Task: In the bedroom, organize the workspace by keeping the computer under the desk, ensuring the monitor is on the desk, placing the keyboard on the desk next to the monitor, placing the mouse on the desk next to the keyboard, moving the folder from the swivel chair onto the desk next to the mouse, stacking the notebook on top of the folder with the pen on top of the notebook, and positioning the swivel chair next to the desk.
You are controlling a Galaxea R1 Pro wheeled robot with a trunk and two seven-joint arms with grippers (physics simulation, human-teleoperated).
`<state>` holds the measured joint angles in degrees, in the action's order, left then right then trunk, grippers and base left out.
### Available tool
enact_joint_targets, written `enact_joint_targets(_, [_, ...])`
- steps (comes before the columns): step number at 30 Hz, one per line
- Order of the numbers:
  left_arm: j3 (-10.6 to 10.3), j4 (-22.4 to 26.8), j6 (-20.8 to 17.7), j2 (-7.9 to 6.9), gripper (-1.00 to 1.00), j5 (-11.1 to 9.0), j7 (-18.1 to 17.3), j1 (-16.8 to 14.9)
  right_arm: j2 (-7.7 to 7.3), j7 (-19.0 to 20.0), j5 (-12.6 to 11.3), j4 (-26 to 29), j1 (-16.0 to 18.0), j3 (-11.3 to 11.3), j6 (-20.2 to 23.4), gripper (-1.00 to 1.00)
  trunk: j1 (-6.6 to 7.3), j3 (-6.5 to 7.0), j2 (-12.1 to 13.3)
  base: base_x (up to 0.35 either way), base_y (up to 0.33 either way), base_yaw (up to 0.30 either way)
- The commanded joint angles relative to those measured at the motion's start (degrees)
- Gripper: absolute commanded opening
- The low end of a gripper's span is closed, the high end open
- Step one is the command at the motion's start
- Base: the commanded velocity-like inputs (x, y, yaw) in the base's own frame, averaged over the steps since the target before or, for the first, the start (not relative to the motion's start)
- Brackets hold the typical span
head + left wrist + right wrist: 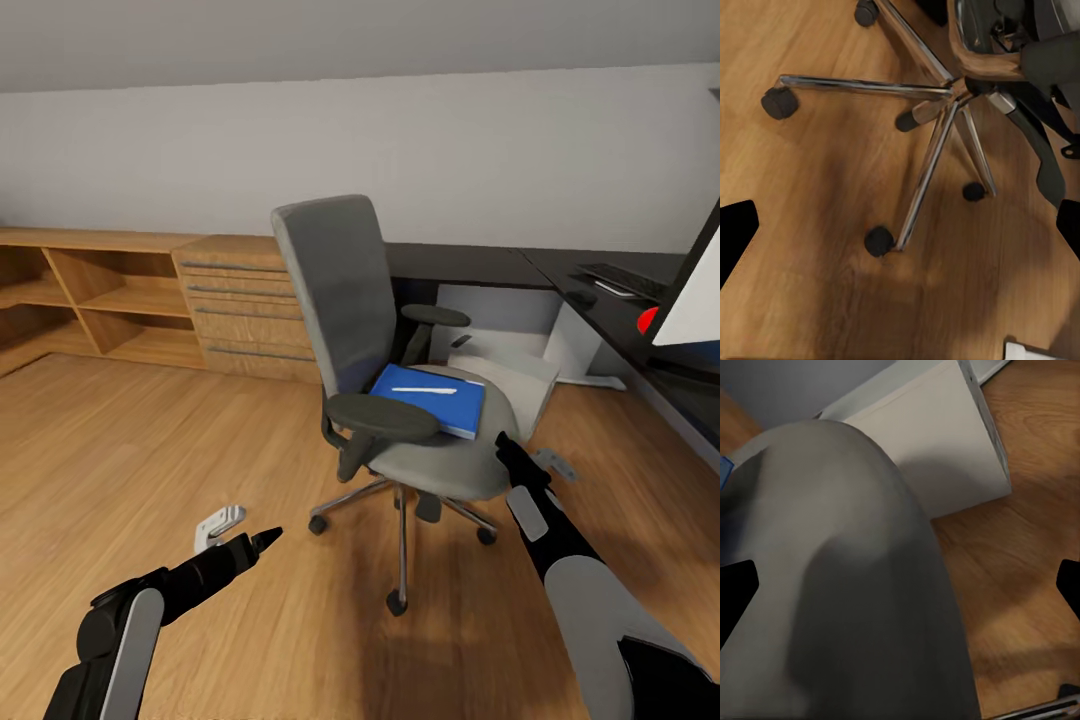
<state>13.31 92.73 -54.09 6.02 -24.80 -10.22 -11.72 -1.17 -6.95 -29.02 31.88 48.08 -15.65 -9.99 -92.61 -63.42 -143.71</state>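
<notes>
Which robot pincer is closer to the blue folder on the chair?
The right pincer. It is right at the seat edge beside the blue folder, while the left pincer hangs low over the floor.

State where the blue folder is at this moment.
In the head view, the folder lies flat on the seat of the swivel chair, right of its near armrest, with the pen on top; the right gripper hovers beside the seat's edge.

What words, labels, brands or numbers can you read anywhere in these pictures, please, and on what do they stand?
None: no readable text shows anywhere.
The folder on the swivel chair has a plain blue cover.
The keyboard keys on the desk are too small to read.
The computer case is plain.
</notes>
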Motion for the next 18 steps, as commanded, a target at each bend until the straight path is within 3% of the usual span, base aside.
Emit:
enact_joint_targets(1, [0.15, 0.01, -0.28, 0.09, 1.00, 0.44, -0.56, -0.06, -0.03, -0.07, -0.87, -3.85, -0.01, 0.14, -0.27, 1.00, 0.00, -0.07, -0.01, 0.000, 0.000, 0.058])
enact_joint_targets(7, [-0.01, -0.21, 0.00, 0.31, 1.00, 0.61, -0.30, -0.06, -0.44, -0.08, -0.80, -3.66, -0.01, 0.09, -0.29, 1.00, 0.00, -0.09, -0.01, 0.165, 0.000, 0.012])
enact_joint_targets(18, [-0.04, -0.62, 0.03, 0.39, 1.00, 0.63, -0.24, -0.06, -1.29, -0.03, -0.78, -3.50, -0.01, 0.09, -0.50, 1.00, 0.00, -0.09, -0.01, 0.024, 0.000, 0.000])
